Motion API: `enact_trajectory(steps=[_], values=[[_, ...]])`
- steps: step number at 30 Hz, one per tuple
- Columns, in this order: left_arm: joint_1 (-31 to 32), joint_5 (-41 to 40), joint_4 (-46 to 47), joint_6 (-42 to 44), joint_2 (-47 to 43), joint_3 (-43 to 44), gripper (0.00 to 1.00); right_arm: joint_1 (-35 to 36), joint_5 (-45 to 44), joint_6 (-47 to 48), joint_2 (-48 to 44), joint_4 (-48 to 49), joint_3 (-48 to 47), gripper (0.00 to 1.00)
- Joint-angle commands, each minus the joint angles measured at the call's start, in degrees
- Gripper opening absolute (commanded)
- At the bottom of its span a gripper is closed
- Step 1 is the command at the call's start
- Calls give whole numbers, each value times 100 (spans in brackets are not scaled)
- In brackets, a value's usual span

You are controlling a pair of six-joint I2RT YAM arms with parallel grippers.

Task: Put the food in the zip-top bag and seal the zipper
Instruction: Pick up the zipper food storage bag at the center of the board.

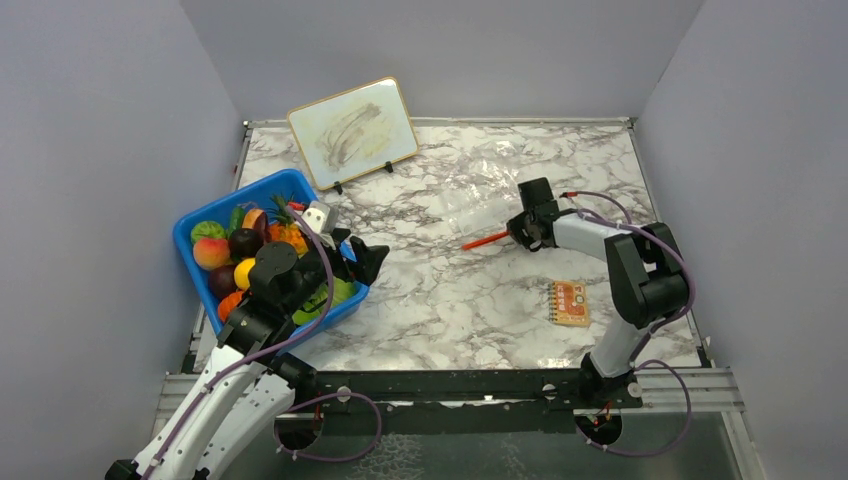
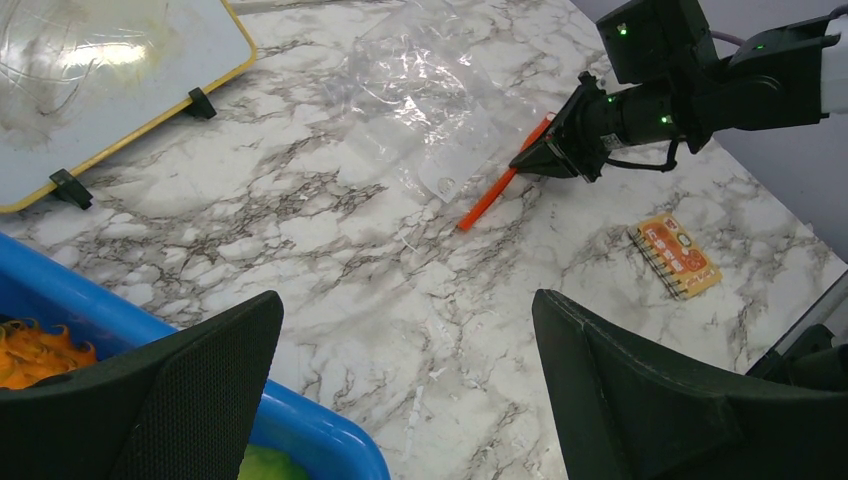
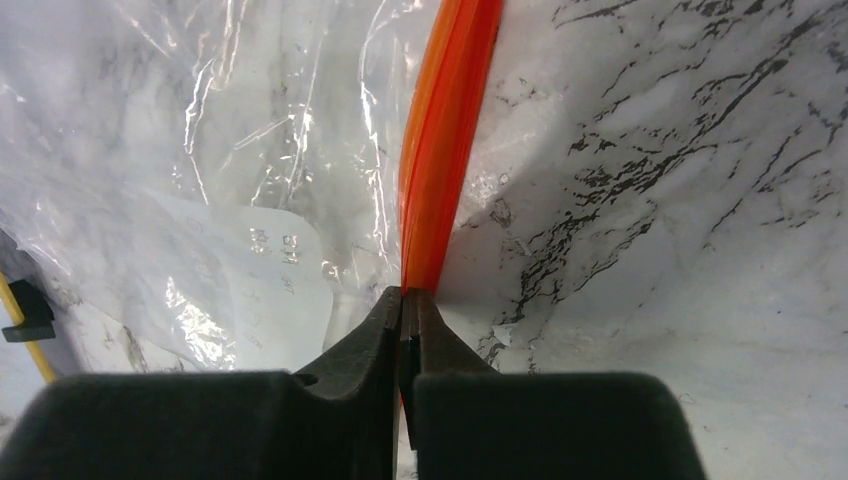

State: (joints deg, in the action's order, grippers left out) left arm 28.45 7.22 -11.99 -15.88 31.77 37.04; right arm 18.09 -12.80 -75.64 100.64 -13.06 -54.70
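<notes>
The right claw, clamped on the zipper, should lift slowly so the zip-top bag doesn't slip; the left claw hangs apart.

The flat tabletop is white, marble-patterned with grey and black veins, and the clear crinkly plastic zip-top bag shows pale glints and a white printed patch beside its thin orange-red plastic zipper strip. The plastic tub is bright blue, the small plastic toy food green, orange, yellow, peach-red and dark purple, the rectangular whiteboard smeared grey within a yellow frame, and the little spiral notebook orange with red marks. The left gripper and the right gripper are both black.
</notes>
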Motion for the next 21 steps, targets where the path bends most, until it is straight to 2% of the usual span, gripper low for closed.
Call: enact_trajectory(steps=[1, 12, 21], values=[[-32, 143, 204, 67, -29, -78, 100, -34, -300, 415, -245, 417, 233, 1], [-28, 464, 214, 220, 5, -44, 96, -33, 50, 1386, -1254, 835, 694, 1], [-31, 681, 181, 79, 710, 678, 91, -28, 584, 2526, -2551, 1009, 916, 1]])
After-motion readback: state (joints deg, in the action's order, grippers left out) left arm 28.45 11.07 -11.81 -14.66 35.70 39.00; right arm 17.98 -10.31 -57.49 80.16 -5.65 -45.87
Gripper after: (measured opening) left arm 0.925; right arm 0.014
